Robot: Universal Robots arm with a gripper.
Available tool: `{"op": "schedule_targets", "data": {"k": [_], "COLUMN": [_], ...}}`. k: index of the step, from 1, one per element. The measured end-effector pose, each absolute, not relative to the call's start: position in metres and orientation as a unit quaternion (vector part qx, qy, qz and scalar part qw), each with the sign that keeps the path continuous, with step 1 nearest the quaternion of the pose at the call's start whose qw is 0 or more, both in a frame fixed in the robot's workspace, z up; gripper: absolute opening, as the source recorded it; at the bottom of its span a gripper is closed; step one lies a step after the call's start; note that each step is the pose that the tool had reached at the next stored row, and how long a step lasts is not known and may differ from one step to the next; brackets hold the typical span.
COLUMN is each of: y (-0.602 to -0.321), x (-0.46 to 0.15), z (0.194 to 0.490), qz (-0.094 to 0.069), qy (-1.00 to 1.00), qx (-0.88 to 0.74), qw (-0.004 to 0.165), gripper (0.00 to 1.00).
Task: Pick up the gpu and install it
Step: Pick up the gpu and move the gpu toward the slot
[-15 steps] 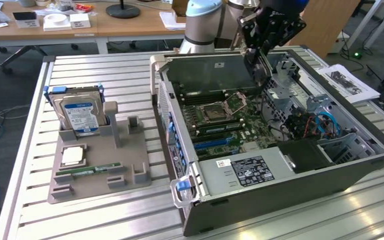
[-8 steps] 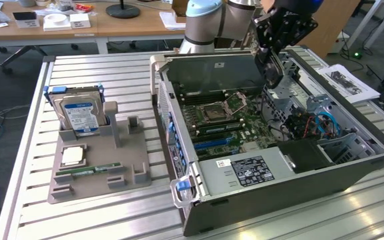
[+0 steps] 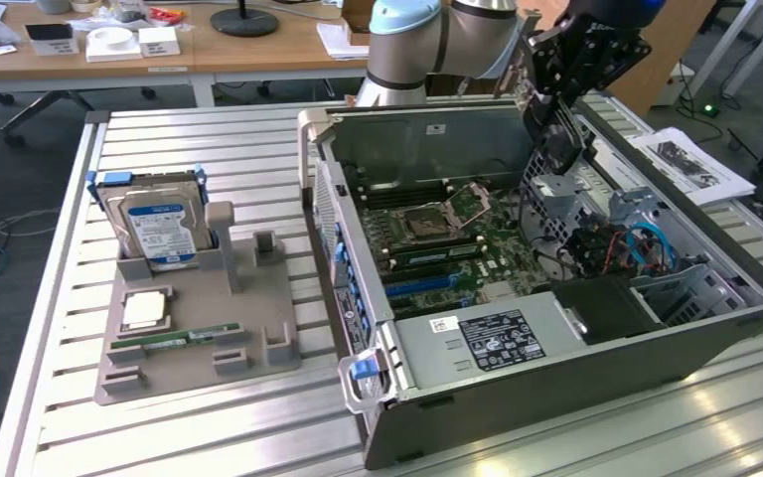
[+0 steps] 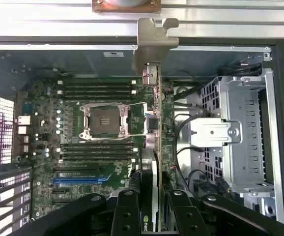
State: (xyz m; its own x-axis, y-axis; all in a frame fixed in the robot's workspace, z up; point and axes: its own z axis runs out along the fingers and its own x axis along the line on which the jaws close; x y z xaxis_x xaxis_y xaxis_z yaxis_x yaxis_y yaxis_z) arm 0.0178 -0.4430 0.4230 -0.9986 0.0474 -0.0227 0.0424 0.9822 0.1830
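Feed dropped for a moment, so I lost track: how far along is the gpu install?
Done: the gpu is picked up. In hand: the pincer is shut on it, holding it edge-on above the motherboard in the open case. Left: seating it; it is not yet pressed into the motherboard.

I'm watching the arm (image 3: 415,45) standing at the far side of the scene in the exterior view, its pale joints bending across toward that view's right. The dark wrist (image 3: 607,15) is tilting downward, and the black gripper (image 3: 556,99) is hanging beneath it, pointing down. In the wrist view, its two fingers (image 4: 127,214) are sitting close together, one pressing on each face of the gpu (image 4: 154,98), and they are clamping it edge-on between them.
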Motion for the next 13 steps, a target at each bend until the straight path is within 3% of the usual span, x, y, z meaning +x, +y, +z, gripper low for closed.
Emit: {"op": "schedule_targets", "data": {"k": [5, 10, 13], "y": [-0.4430, -0.4430, -0.4430], "x": [0.0187, 0.0191, 0.0193], "z": [0.4230, 0.4230, 0.4216], "qz": [0.091, 0.054, 0.046], "qy": [0.996, 0.998, 0.999], "qx": [0.023, 0.022, 0.022], "qw": [0.013, 0.011, 0.011], "gripper": [0.27, 0.27, 0.27]}}
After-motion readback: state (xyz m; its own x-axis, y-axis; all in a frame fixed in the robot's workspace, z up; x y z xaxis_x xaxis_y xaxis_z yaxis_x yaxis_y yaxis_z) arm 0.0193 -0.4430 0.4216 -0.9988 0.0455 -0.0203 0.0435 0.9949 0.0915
